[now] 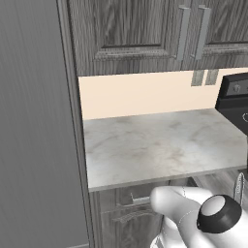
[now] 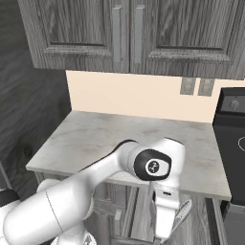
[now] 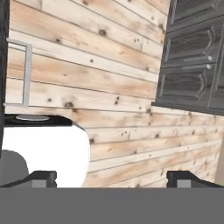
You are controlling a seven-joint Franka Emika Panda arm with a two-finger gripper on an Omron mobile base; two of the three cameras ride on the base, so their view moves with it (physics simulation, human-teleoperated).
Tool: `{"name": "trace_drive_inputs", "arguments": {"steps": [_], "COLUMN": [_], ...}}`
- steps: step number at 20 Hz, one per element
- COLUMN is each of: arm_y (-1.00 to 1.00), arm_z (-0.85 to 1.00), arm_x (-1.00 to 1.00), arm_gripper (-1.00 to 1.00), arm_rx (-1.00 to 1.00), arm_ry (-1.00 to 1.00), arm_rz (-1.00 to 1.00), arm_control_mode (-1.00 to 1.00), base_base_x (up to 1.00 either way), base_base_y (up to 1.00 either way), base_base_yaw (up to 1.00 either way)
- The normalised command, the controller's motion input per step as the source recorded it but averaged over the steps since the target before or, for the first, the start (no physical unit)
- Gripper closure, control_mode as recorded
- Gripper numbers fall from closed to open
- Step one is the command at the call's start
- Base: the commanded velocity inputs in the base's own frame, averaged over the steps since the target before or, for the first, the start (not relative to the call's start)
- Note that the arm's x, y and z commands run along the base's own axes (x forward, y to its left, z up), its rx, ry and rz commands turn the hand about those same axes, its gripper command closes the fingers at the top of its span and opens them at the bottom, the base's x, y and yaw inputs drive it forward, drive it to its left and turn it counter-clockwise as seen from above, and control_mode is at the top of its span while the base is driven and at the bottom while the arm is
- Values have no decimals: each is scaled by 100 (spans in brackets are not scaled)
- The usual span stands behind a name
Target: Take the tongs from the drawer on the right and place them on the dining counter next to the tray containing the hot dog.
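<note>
Arm folded low before the marble surface (image 2: 86, 139)

Our hand (image 3: 112, 178) hangs below the surface edge, fingers wide apart and empty, looking across plank floor (image 3: 118, 109) toward dark drawer fronts (image 3: 188, 83); we cannot make out the tongs.

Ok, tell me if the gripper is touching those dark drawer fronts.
Apart. In the hand view the open gripper has bare wooden floor between its tips, and the dark drawer fronts stand well beyond it across the boards.

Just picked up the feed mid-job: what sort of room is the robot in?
Most likely a kitchen: a marbled worktop under dark wood-grain wall cabinets, with a black stove beside it.
</note>
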Motion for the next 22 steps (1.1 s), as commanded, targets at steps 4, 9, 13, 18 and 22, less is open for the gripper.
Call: {"name": "trace_drive_inputs", "arguments": {"steps": [4,9,13,18,22], "arm_y": [4,8,8,9,11], "arm_z": [0,0,0,0,0], "arm_x": [16,25,18,12,13], "arm_gripper": [-100,-100,-100,-100,-100], "arm_rx": [3,3,2,2,1], "arm_ry": [0,0,0,0,-1], "arm_rz": [-3,-3,-2,-2,-3], "arm_control_mode": [-100,-100,-100,-100,-100], "base_base_x": [0,0,0,0,0], "base_base_y": [0,0,0,0,0], "base_base_yaw": [0,0,0,0,0]}}
